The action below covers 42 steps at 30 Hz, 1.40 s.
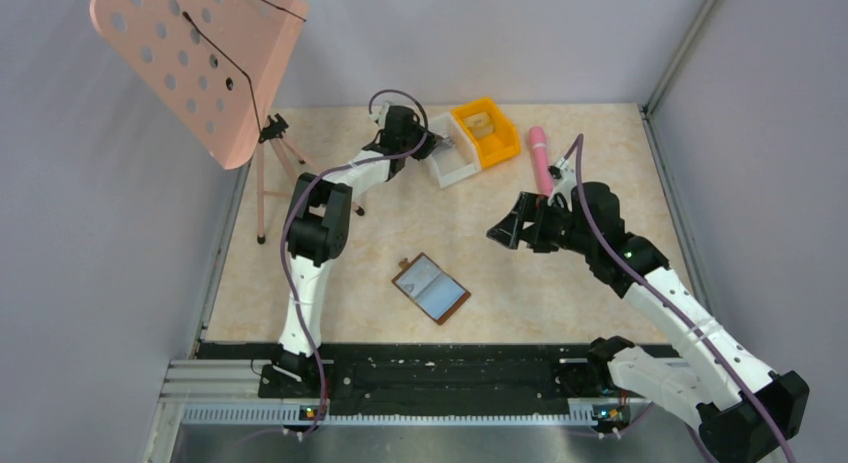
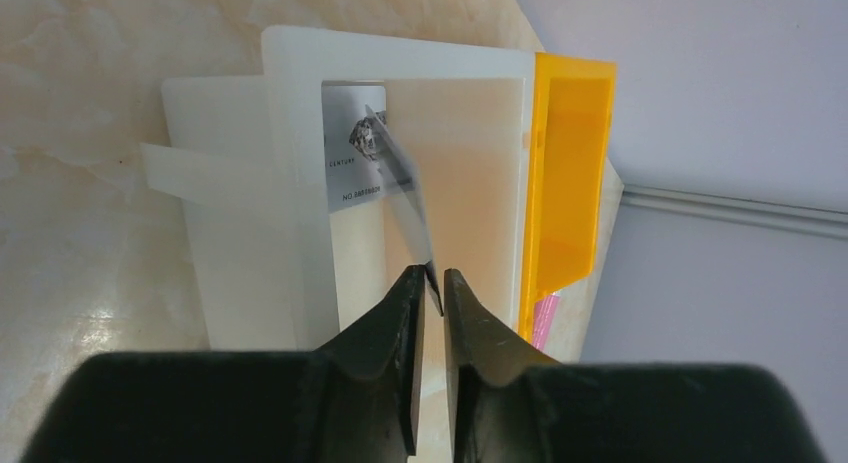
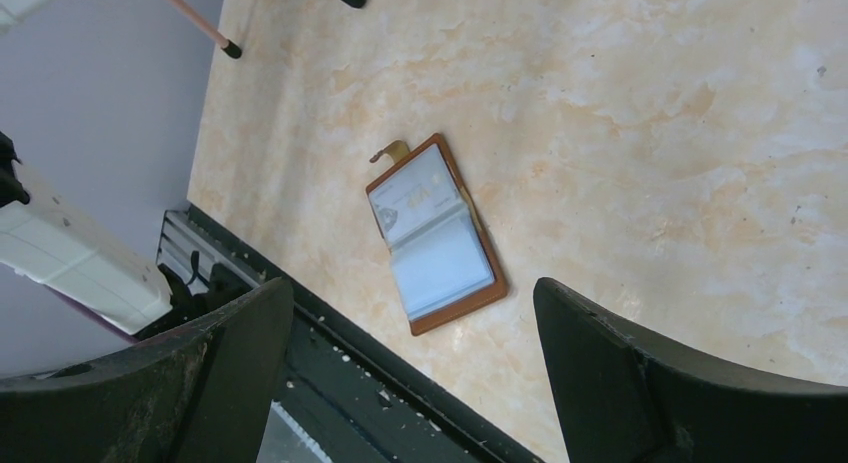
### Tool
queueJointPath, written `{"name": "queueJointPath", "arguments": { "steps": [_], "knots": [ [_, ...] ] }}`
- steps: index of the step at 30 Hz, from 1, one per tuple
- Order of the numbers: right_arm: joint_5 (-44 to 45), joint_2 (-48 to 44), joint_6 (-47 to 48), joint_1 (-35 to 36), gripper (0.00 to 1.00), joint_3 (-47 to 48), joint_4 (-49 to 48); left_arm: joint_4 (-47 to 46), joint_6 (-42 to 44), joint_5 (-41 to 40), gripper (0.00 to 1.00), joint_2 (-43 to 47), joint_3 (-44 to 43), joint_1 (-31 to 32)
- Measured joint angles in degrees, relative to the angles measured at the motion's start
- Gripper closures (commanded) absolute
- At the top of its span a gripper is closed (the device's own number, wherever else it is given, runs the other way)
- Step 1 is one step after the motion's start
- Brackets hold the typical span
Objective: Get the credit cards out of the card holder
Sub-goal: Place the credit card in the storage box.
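The left gripper (image 2: pixel 433 279) pinches a card (image 2: pixel 406 195) by its edge over the white bin (image 2: pixel 290 103); the right gripper (image 3: pixel 412 288) hangs wide open above the open wallet (image 3: pixel 435 233) on the tabletop (image 3: pixel 650 133).

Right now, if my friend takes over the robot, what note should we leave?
Left pincer: shut on a held card at the white bin, where another card lies.
Right pincer: open, empty, raised, facing the card holder, which lies open on the table.
Done: two cards out.
Left: drop this one; a third card seems to sit inside it, clasp side.
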<state>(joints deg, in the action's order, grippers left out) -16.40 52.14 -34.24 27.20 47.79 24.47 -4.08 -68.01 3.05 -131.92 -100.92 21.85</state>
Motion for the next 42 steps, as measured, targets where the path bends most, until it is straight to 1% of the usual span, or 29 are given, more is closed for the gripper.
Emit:
{"name": "queueJointPath", "arguments": {
  "steps": [3,10,17,26,27,28,29,30,37,42],
  "knots": [
    [-0.2,0.0,-0.3,0.0,0.1,0.1,0.1,1.0,0.2,0.1,0.77,-0.2,-0.9,0.0],
    [-0.9,-1.0,-0.9,0.0,0.1,1.8,0.0,2.8,1.1,0.1,0.75,-0.7,-3.8,0.0],
    [-1.7,-3.0,-1.6,0.0,0.1,1.9,0.0,4.3,2.1,-0.1,0.75,-0.7,-4.0,0.0],
    [-2.7,-3.1,-2.9,0.0,0.11,1.9,0.0,6.3,2.8,-0.1,0.74,-0.7,-4.1,0.0],
    [-2.9,-3.1,-3.1,0.0,0.11,1.9,0.0,6.6,3.1,-0.2,0.72,-0.7,-4.3,0.0],
    [-3.0,-3.1,-3.3,0.0,0.11,1.9,0.0,6.9,3.3,-0.2,0.62,-0.7,-4.4,0.0],
    [-3.0,-3.2,-3.5,0.0,0.11,1.9,0.0,7.3,3.5,-0.4,0.57,-0.7,-4.6,0.0],
    [-3.0,-3.3,-3.6,0.0,0.11,1.9,0.0,7.5,3.8,-0.4,0.54,-0.7,-4.8,0.0],
    [-3.9,-3.2,-4.3,0.0,0.11,1.9,0.0,8.3,5.9,-1.5,0.5,-0.7,-6.1,0.4],
    [-5.1,-2.2,-5.1,0.0,0.12,1.9,0.0,10.1,9.1,-3.9,0.49,0.6,-6.1,0.9]
  ]
}}
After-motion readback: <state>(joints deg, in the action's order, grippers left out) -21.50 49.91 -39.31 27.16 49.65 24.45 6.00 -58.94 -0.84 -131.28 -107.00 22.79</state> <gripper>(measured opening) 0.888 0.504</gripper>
